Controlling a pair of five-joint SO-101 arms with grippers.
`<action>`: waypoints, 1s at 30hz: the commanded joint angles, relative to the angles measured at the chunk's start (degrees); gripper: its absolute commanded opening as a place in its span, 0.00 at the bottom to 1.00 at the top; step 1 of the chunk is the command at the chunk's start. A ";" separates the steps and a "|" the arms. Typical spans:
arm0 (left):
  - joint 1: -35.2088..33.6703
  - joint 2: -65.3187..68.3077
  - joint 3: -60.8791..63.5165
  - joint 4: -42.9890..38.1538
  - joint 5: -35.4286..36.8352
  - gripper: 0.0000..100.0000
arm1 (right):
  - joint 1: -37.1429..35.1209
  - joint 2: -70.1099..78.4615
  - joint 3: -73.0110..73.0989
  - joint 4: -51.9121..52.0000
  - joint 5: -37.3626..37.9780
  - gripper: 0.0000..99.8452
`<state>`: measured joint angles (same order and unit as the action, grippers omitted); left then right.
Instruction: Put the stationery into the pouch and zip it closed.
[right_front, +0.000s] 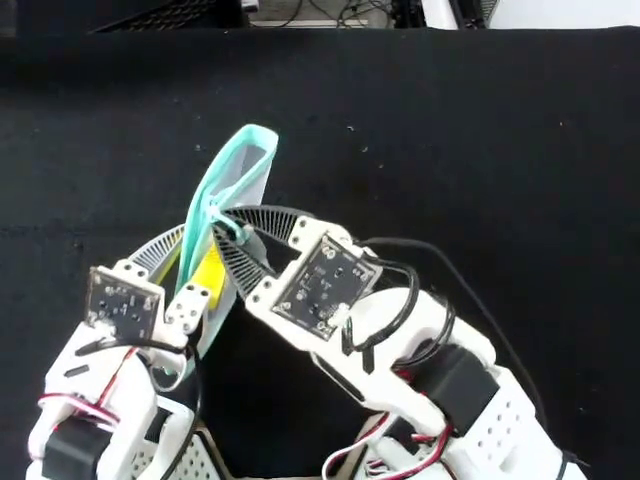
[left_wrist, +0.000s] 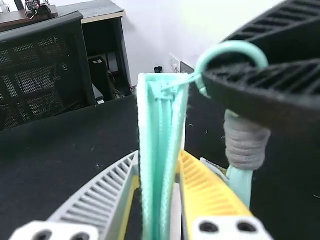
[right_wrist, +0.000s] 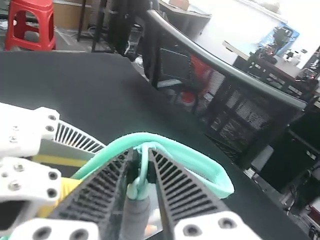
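Overhead, the mint-green pouch is held up in the air above the black tabletop, leaning away from the arms, with its long top seam facing upward. The left tool, with one grey finger and one yellow, is clamped across the near end of the pouch and holds it upright. The right tool, with black ribbed fingers, comes in from the other side and is pinched on the zipper pull just beside the left tool's fingertips.

From the left wrist, the pouch rises as a thin mint band squeezed between the grey and yellow fingers of the left tool, and two pale ribbed lines run along its edge. The right tool sits close beside the top corner, its black fingers closed over the zipper pull, a rounded mint loop tied to the corner by a thin strand. A grey ribbed cylinder hangs beneath those fingers; it is probably part of the pull, though the angle does not settle that.

From the right wrist, the black fingers of the right tool meet tightly on the zipper pull. The pouch curves around them as a padded mint rim. The left tool grips the pouch just alongside. The grey cylinder lies between the bases of the black fingers.
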<state>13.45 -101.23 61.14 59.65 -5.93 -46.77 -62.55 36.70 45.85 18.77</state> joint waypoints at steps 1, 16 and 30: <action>-0.31 -2.81 -5.93 2.29 -0.53 0.13 | -0.35 0.31 -0.13 0.35 0.53 0.01; 0.04 -2.90 -8.48 2.90 -0.44 0.13 | -0.53 -0.04 3.56 0.53 0.53 0.01; 0.22 -2.73 -9.80 3.34 -2.90 0.03 | -0.26 0.31 -0.84 0.53 0.53 0.01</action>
<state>13.54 -103.60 54.55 62.99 -7.96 -46.95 -62.64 38.99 45.85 18.68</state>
